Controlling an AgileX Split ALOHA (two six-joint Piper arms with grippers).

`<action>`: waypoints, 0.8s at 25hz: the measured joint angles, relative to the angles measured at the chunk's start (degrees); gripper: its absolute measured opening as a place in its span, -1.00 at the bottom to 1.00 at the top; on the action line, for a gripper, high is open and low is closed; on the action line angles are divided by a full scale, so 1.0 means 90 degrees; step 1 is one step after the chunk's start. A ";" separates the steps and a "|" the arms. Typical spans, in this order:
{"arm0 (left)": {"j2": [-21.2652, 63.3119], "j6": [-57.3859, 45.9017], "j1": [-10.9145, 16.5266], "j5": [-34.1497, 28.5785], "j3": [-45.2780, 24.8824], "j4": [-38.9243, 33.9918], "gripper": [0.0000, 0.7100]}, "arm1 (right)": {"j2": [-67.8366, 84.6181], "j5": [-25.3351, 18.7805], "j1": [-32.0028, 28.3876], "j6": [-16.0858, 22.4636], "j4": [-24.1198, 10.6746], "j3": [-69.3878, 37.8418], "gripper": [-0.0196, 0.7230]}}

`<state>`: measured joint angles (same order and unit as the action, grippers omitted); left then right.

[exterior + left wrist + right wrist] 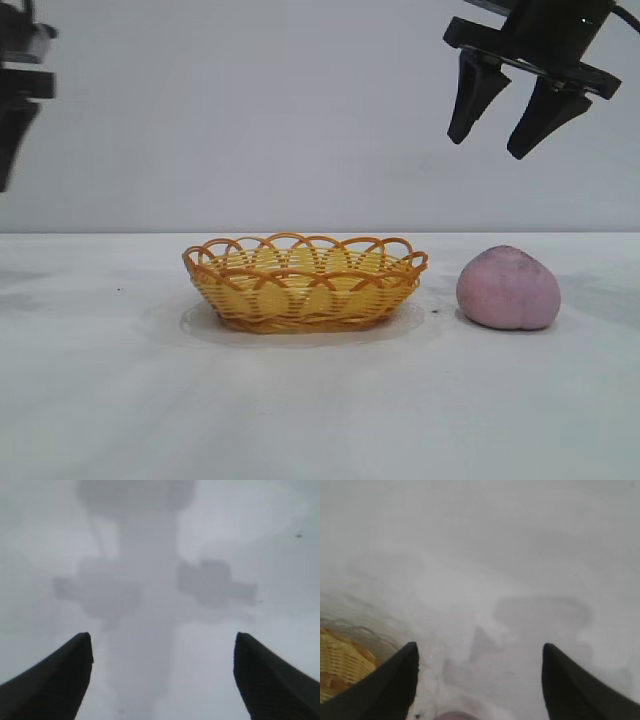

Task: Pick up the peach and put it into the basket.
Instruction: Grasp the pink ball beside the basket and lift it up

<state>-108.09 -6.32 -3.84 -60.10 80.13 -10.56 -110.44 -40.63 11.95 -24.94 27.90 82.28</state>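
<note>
We have not started the pick: the peach (508, 288) sits on the counter (320, 410) just beside the empty basket (305, 283). Our right hand (505, 118) hovers open above the peach; our left hand (162, 672), also open, waits far from it.

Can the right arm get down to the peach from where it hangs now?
Probably yes: the right claw hangs open above the peach, which sits apart from the basket with nothing between them.
</note>
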 joint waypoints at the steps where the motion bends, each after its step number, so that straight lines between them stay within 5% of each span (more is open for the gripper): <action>1: 0.0042 -0.0045 0.0070 -0.0083 0.0000 -0.0117 0.57 | 0.0000 0.0000 0.0000 0.0000 0.0000 0.0000 0.23; 11: 0.1346 0.0423 0.0138 -0.0659 -0.0322 0.0175 0.57 | 0.0000 -0.0074 0.0000 0.0000 0.0000 0.0000 0.23; 20: 0.4079 0.0718 0.0138 -0.0752 -0.1817 0.0885 0.57 | 0.0000 -0.0092 0.0000 -0.0037 0.0000 0.0000 0.23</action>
<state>-71.39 0.14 -2.59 -66.87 63.78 -2.59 -110.44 -41.45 11.95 -25.27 27.90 82.28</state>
